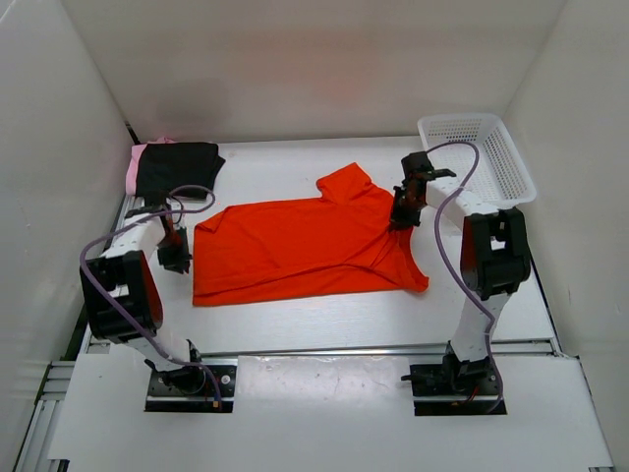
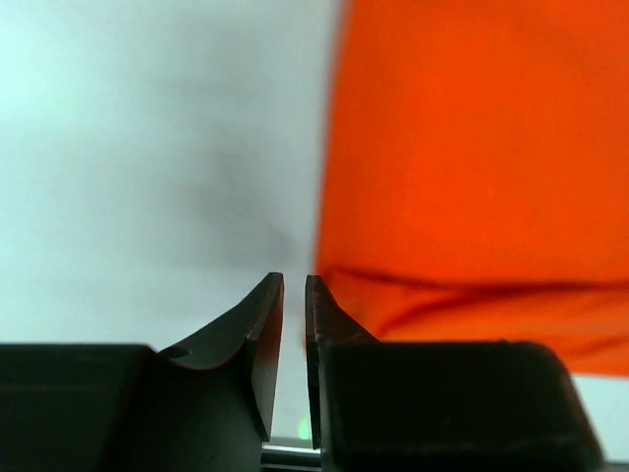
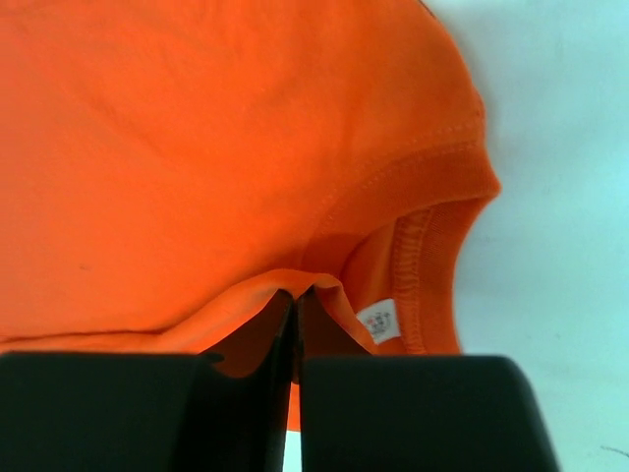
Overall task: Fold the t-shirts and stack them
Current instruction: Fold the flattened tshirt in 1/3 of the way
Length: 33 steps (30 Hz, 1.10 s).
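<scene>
An orange-red t-shirt (image 1: 295,251) lies spread across the middle of the table, one sleeve pointing to the back. My right gripper (image 1: 401,218) sits on its right end by the collar. In the right wrist view this gripper (image 3: 297,293) is shut on a raised fold of the orange-red t-shirt (image 3: 197,147), beside the neck label (image 3: 378,321). My left gripper (image 1: 175,258) hangs just off the shirt's left edge. In the left wrist view its jaws (image 2: 293,280) stand a narrow gap apart with nothing between them, and the orange-red t-shirt (image 2: 472,147) lies to their right. At the back left, a black t-shirt (image 1: 179,167) lies folded on a light pink t-shirt (image 1: 137,169).
A white mesh basket (image 1: 479,153) stands at the back right, close behind the right arm. White walls enclose the table on the left, back and right. Purple cables loop off both arms.
</scene>
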### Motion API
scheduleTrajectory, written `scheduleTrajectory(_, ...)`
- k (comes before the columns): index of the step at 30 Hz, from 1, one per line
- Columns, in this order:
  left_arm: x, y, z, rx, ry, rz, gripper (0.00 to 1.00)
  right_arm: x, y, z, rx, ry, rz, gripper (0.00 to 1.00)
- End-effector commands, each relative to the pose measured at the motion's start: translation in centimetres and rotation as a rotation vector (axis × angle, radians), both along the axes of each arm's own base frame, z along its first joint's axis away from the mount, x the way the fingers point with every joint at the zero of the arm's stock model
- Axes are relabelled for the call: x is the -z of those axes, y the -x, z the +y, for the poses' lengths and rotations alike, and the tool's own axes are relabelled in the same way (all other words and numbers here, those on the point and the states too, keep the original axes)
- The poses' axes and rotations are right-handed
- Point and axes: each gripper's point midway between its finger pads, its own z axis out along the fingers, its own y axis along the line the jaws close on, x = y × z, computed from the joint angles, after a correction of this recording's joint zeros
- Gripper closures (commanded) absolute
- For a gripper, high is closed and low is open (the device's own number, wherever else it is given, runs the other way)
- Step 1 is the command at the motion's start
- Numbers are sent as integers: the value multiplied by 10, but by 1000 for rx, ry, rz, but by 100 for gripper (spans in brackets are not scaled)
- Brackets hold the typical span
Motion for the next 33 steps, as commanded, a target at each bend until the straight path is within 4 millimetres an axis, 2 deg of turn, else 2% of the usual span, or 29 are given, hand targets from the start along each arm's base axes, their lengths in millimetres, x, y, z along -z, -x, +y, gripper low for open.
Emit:
scheduleTrajectory(1,-18,-36,22,-52,-16,-88,73,-12,-18,-2,-5,-1,-16,92)
scheduleTrajectory(2,-24,-39,25,-55,-29,-95,73,-10,-20,-1,5,-2,-4,91)
scheduleTrajectory(3,-34,-46,30,-64,-34,-116,72,-20,-28,1,5,-8,-29,91)
scheduleTrajectory(5,-51,-48,12,-13,-28,-176,64,-23,-30,5,-4,-30,-25,90)
scheduleTrajectory(6,-64,-41,-8,52,-42,-237,58,-23,-29,7,-8,-39,-24,90)
scheduleTrajectory(7,-69,-37,-19,88,-52,-268,42,-23,-29,7,-8,-39,-24,90)
scheduleTrajectory(8,-72,-31,-28,119,-62,-289,35,-24,-29,9,-1,-50,-19,90)
scheduleTrajectory(9,-72,-24,-38,153,-67,-297,31,-24,-29,9,-1,-51,-19,90)
scheduleTrajectory(10,-65,-7,-54,217,-69,-294,27,-21,-26,8,-1,-48,-9,90)
scheduleTrajectory(11,-59,3,-54,233,-112,-279,24,-17,-21,9,-4,-54,6,90)
scheduleTrajectory(12,-53,8,-55,250,-143,-275,21,-22,-22,9,-4,-56,-5,90)
scheduleTrajectory(13,-36,21,-60,298,-172,-240,18,-18,-18,8,-4,-53,8,90)
scheduleTrajectory(14,-29,26,-52,298,-242,-224,13,-18,-15,7,-4,-53,10,90)
scheduleTrajectory(16,-19,31,-56,339,-282,-230,6,-19,-11,6,-4,-53,11,90)
scheduleTrajectory(17,-10,38,-56,353,-295,-212,6,-15,-10,6,-4,-52,16,90)
scheduleTrajectory(22,-4,35,-61,393,-341,-221,3,-9,-1,3,10,-41,38,89)
scheduleTrajectory(26,0,30,-55,375,-383,-233,11,-8,-1,3,20,-47,32,89)
scheduleTrajectory(27,-1,30,-53,371,-393,-233,16,-12,-1,3,20,-49,23,89)
scheduleTrajectory(33,-17,19,-59,365,-383,-298,17,-12,-1,5,16,-57,25,89)
